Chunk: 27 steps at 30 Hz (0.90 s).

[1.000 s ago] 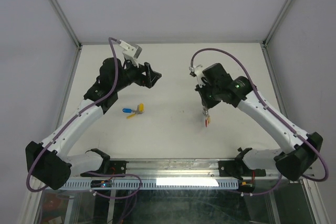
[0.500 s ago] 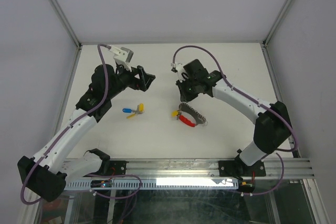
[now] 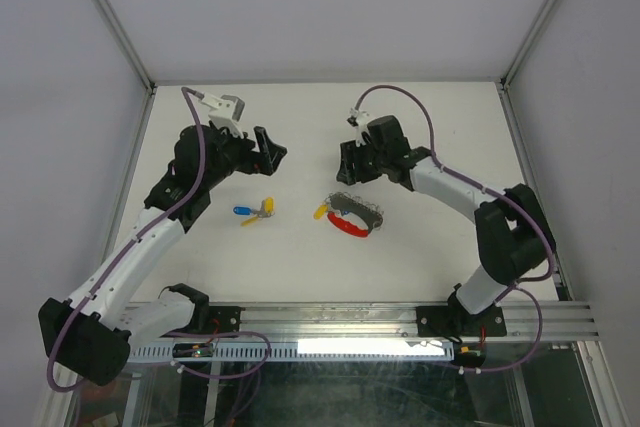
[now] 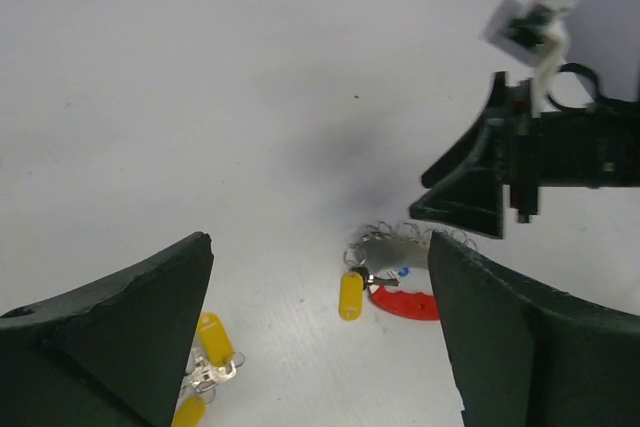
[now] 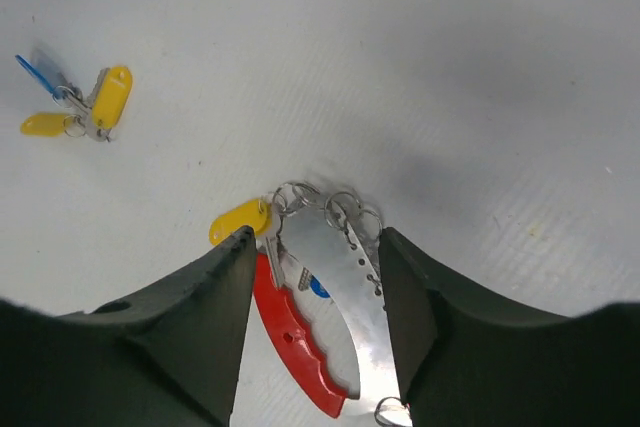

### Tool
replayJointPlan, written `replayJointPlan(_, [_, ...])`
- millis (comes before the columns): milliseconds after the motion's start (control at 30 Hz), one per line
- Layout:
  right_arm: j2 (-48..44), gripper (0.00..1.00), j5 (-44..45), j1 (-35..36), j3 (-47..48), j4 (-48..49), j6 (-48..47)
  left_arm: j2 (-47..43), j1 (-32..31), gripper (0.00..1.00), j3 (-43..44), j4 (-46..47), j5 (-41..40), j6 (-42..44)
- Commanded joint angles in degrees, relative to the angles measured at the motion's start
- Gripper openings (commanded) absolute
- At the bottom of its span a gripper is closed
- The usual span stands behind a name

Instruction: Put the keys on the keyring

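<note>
With both tools open and gripping nothing, the keyring lies flat on the white desk, a bit right of centre. The right tool hovers just over its far edge. In the right wrist view the fingers stand apart and straddle it, and I can't confirm any contact. The keyring's red crescent is on the left in that view, with a flat grey metal plate beside it. A yellow-tagged key lies at the plate's small rings, touching them, but I can't tell if it's actually threaded. A blue tag peeks out between crescent and plate. The loose keys, with yellow and blue tags bunched together, sit well left of the keyring and apart from it. The left tool is raised beyond the loose keys, jaws wide, pointed toward the right arm. In its wrist view the keyring shows between the jaws, with the loose keys by the left finger
</note>
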Motion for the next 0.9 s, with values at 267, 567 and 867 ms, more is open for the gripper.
replayJointPlan(267, [-27.8,0.76,16.8,-3.5,-7.5,2.9,9.4,4.2,7.1,0.99,3.0,-7.3,-12.3,-12.1])
replayJointPlan(567, [-47.2,0.87,22.2,-3.7,-12.8,-2.7,3.2,3.1,7.1,0.99,4.2,-9.8,-15.5,-12.5])
replayJointPlan(867, [-59.4,0.87,26.7,-3.7,-20.3,-3.4,2.9,-0.7,7.1,0.99,-0.9,-7.4,-17.5,-11.1])
